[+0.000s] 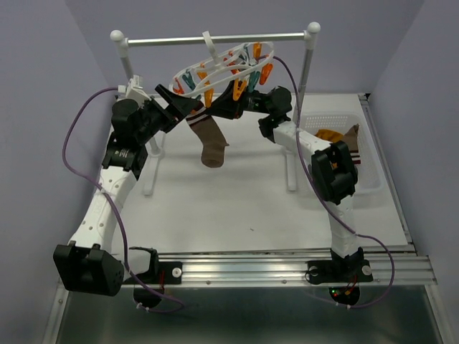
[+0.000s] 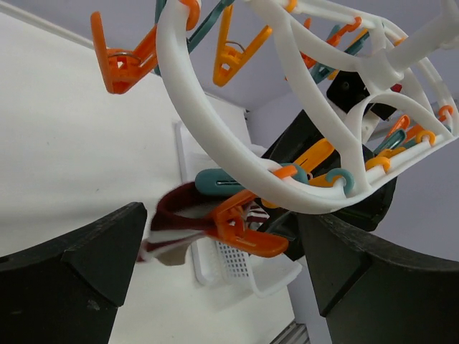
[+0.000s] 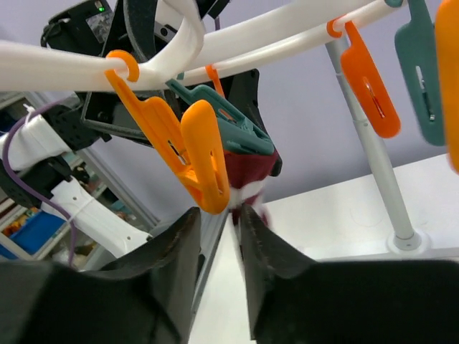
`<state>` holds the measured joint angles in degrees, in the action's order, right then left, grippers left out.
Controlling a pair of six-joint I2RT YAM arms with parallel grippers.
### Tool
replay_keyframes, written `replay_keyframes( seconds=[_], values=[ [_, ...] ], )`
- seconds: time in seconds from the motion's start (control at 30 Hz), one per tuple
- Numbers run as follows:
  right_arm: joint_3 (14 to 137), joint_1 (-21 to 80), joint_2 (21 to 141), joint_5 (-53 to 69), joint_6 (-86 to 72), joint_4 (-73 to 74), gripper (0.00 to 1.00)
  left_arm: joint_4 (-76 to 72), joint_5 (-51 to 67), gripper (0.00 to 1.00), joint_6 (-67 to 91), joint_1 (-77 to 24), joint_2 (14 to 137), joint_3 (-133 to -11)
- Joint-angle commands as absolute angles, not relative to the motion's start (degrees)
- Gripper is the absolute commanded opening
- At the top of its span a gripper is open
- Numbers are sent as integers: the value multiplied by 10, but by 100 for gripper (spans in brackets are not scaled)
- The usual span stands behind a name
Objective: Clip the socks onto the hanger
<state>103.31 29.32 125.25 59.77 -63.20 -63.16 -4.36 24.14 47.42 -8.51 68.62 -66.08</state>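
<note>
Black left end effector raised below hanger ring, spread wide; right end effector raised under its orange clip, barely apart, clipped brown sock just beside.

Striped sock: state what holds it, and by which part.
An orange clip on the hanger pinches the sock at its cuff. The left hand is open, holding nothing.

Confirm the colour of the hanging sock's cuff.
The cuff is dark maroon with white stripes, clearest in the left wrist view, just below the hanger.
</note>
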Motion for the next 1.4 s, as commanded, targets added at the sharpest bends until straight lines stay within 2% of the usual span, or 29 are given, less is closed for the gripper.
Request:
replay_keyframes(
  seconds=[0.0,0.17,0.23,0.43,0.6,0.9,1.0,1.13,1.17,1.37],
  values=[
    [1059,291,1254,600,-634,-654,39,-48,229,99,455,-83,645,-656],
    [1038,291,1249,594,-627,-641,62,-32,200,99,433,-83,613,-652],
    [1029,291,1244,592,-611,-635,66,-15,191,99,428,-83,602,-650],
    [962,291,1186,553,-482,-532,84,45,162,99,380,-83,589,-646],
    [889,291,1113,449,-347,-403,100,170,12,99,352,-83,577,-670],
    [809,323,990,283,-158,-233,100,187,-55,99,351,-83,520,-659],
    [764,323,948,230,-148,-210,100,207,-79,99,349,-83,521,-655],
    [687,323,893,171,-156,-203,100,166,-41,99,335,-83,489,-620],
    [663,323,883,118,-166,-198,100,154,-19,99,333,-83,484,-614],
    [650,323,842,-47,-210,-114,100,109,50,99,326,-86,509,-615]
  ],
)
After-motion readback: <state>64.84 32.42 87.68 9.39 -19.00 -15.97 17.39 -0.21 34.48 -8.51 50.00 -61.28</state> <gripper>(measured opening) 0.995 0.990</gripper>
